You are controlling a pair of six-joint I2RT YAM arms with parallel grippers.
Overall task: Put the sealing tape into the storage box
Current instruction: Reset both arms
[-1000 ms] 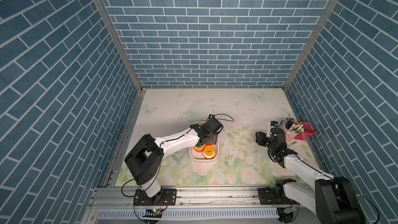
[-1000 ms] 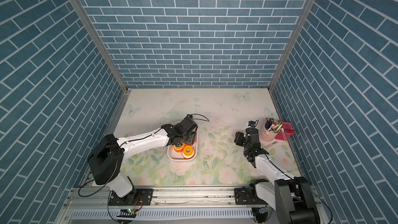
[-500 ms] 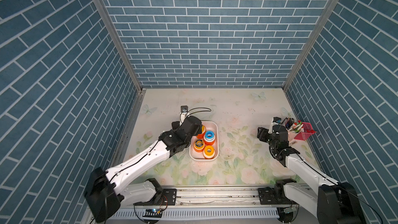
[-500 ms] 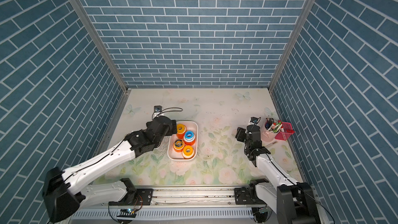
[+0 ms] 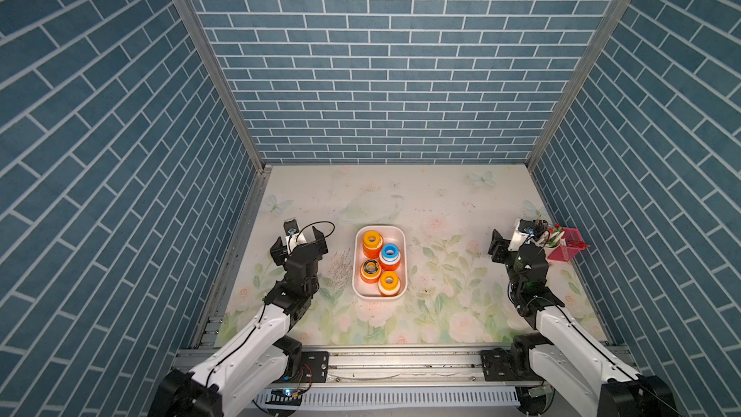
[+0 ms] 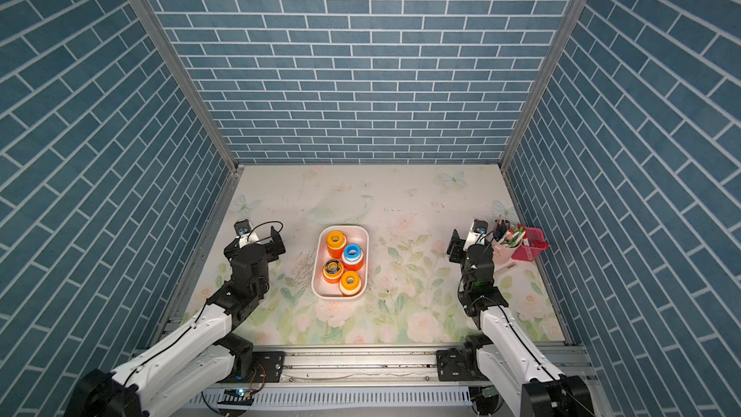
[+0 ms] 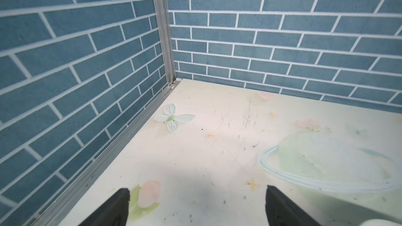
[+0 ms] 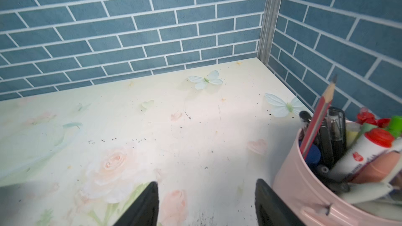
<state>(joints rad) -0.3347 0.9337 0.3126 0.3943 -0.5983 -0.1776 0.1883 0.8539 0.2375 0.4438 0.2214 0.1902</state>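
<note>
The storage box point(image 5: 356, 274) point(image 6: 316, 276), a white shallow tub, sits mid-table. In it stands the sealing tape: an orange roll point(image 5: 372, 243) at the back, a blue roll point(image 5: 390, 254), a yellow-black roll point(image 5: 371, 269) and an orange-yellow roll point(image 5: 389, 283) at the front. My left gripper point(image 5: 298, 244) point(image 6: 254, 244) hovers left of the box, apart from it. It is open, with only bare table between its fingers in the left wrist view point(image 7: 196, 194). My right gripper point(image 5: 515, 245) point(image 8: 206, 190) stands open and empty far right of the box.
A pink pen cup point(image 8: 322, 194) point(image 5: 537, 236) full of pens and markers stands just beside my right gripper's outer finger. A pink mesh basket point(image 5: 568, 245) sits to the right of the cup against the right wall. Brick walls close in the table on three sides.
My left gripper has drawn back off the box to its left side and opened wide; the blue roll now shows in the box. My right gripper has shifted slightly towards the pen cup.
</note>
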